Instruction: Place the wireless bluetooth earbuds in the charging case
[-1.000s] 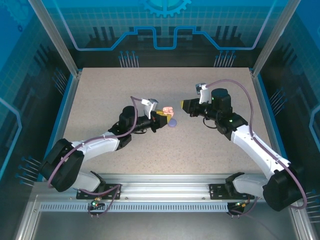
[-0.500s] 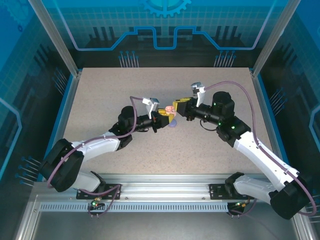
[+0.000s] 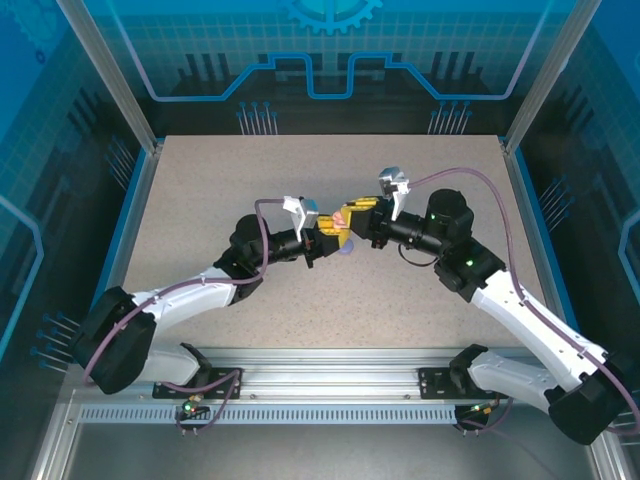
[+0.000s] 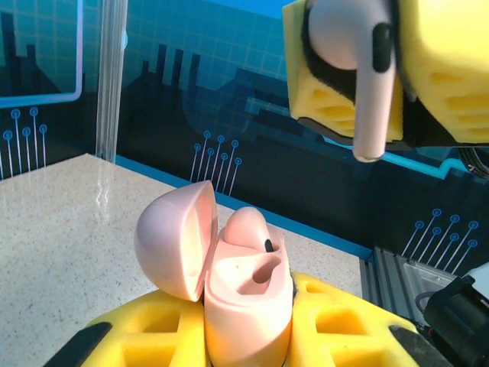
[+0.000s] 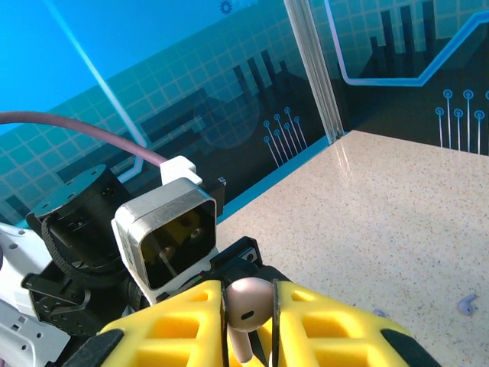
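The right jaws pinch a pale pink earbud (image 4: 369,99), stem pointing down, a little above the open pink case (image 4: 244,310) that the left jaws hold with its empty hole (image 4: 263,271) facing up.

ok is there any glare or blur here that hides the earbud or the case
Left wrist: pink charging case sharp, the earbud held above it slightly soft from closeness, a glare streak on the table by the post. Right wrist: earbud in focus, another pale sheen on the table. Top external: even light, but both things too small to make out detail.
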You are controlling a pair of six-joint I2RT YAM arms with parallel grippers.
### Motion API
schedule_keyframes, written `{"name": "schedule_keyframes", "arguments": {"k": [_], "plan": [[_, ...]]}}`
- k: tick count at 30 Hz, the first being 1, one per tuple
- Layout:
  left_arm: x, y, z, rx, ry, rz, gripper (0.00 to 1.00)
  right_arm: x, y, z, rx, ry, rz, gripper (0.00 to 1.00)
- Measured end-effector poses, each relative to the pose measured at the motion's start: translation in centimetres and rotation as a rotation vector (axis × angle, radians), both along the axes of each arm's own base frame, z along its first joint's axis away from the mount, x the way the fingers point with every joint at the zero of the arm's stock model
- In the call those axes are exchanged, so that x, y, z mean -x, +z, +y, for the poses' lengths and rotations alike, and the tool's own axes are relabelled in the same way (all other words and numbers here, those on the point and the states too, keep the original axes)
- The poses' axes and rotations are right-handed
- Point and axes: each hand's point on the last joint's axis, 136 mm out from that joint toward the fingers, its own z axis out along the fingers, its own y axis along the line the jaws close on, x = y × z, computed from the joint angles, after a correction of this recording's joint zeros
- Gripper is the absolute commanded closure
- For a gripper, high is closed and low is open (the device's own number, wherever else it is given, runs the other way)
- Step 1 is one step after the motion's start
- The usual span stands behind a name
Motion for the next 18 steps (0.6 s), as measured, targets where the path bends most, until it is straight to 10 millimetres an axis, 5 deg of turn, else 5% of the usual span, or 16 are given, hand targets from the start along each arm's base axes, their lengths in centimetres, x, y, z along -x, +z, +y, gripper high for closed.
{"name": "schedule_keyframes", "arguments": {"k": [18], "plan": [[0.4,2.2,-0.2,-0.004,-0.006,-0.13,1.0,0.4,1.5,0.3,0.014,-0.007,-0.134,0.8]]}}
